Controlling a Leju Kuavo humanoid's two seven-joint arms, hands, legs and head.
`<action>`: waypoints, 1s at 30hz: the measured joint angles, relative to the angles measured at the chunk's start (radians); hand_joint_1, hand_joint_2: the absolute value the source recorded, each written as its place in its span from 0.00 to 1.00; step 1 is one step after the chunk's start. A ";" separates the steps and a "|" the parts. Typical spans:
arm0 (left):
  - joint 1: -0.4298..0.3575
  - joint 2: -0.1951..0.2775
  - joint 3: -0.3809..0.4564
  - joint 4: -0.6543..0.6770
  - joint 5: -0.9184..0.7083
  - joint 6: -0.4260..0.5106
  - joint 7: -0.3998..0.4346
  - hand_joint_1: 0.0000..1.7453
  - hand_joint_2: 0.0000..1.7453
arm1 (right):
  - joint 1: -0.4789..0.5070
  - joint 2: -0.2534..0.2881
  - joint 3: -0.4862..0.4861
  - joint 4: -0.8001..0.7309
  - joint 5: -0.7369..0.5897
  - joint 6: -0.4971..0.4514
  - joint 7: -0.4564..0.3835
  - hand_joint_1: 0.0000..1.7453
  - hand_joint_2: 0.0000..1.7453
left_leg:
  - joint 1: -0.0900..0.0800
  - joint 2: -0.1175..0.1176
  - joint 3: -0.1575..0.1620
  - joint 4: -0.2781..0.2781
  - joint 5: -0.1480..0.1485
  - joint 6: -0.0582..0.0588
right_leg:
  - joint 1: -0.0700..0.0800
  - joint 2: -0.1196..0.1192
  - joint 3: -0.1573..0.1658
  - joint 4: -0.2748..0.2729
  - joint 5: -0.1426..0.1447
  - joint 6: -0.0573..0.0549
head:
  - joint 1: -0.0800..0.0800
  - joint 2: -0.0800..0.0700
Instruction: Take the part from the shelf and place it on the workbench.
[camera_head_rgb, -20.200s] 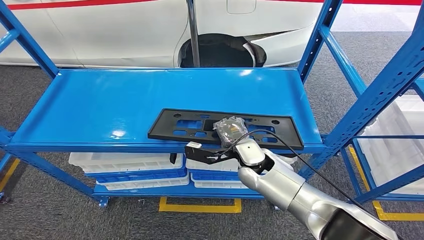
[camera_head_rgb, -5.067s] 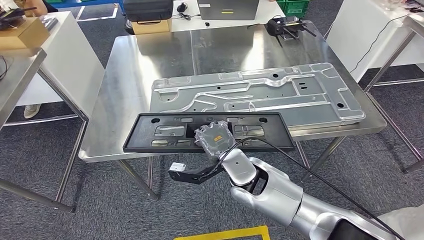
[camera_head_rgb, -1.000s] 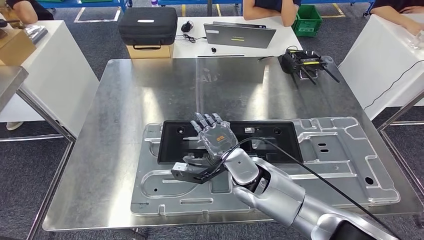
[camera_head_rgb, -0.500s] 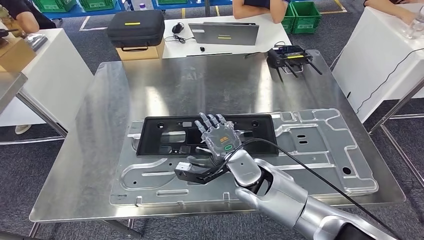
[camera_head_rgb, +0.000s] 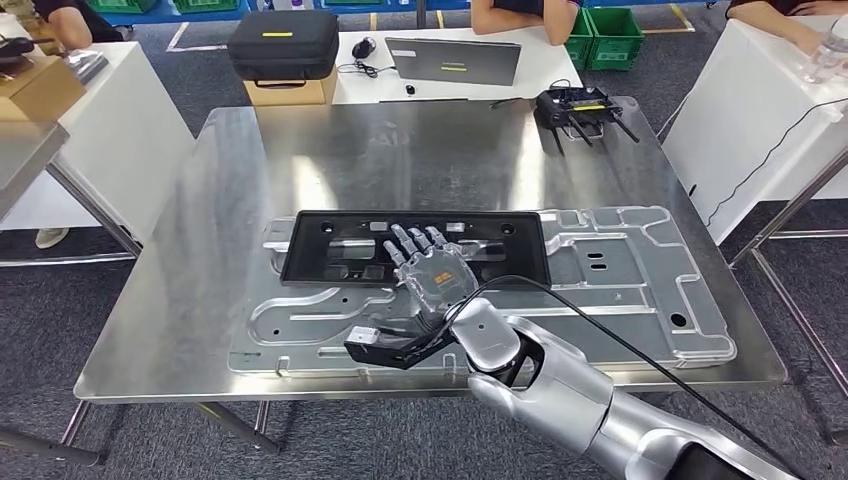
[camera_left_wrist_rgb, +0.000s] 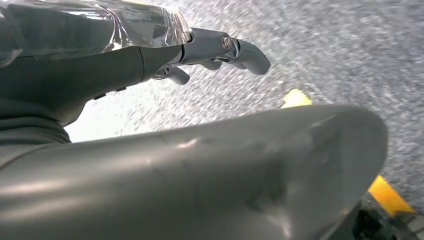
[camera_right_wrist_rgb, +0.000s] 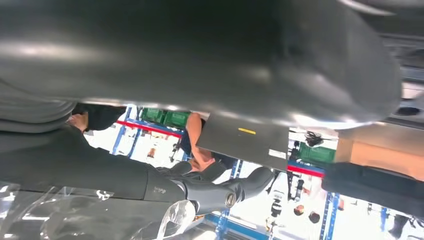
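The black plastic part (camera_head_rgb: 330, 250), a long flat plate with cut-outs, lies on a stamped metal panel (camera_head_rgb: 620, 290) on the steel workbench (camera_head_rgb: 420, 160). My right hand (camera_head_rgb: 432, 275) lies over the part's near middle with fingers spread flat and gripping nothing. A clear plastic cover wraps the hand. In the right wrist view the same hand (camera_right_wrist_rgb: 150, 190) shows its fingers stretched out. My left hand (camera_left_wrist_rgb: 100, 55) hangs over the grey floor with fingers extended, holding nothing.
A black case (camera_head_rgb: 285, 40), a laptop (camera_head_rgb: 452, 62) and a black controller (camera_head_rgb: 575, 103) sit at the far side. White tables (camera_head_rgb: 760, 90) flank the bench and people sit beyond it. Yellow floor tape (camera_left_wrist_rgb: 387, 195) shows below my left arm.
The whole view has shifted a little as the camera moved. My right hand has drawn slightly back toward the part's near edge, fingers still spread; the part stays flat on the panel.
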 joint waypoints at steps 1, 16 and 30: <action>0.000 0.000 0.000 0.000 0.000 0.000 0.000 0.00 0.00 | 0.000 -0.001 0.000 0.000 0.000 0.001 0.000 0.00 0.00 | 0.005 0.001 -0.007 -0.008 0.014 -0.001 | -0.001 0.000 -0.015 0.041 -0.042 0.005 | 0.001 0.000; 0.007 -0.007 0.000 0.000 -0.001 0.000 0.003 0.00 0.00 | 0.001 -0.010 0.000 -0.010 -0.001 0.008 0.004 0.00 0.00 | 0.016 -0.001 -0.166 0.093 0.034 -0.065 | -0.006 0.000 0.115 -0.040 -0.054 -0.034 | -0.002 0.000; 0.003 -0.010 0.000 0.000 0.003 0.003 0.004 0.00 0.00 | 0.004 -0.012 -0.001 -0.018 -0.002 0.009 0.005 0.00 0.00 | 0.020 -0.004 0.021 0.005 -0.028 -0.040 | -0.006 0.001 -0.020 -0.030 0.053 0.005 | -0.003 0.000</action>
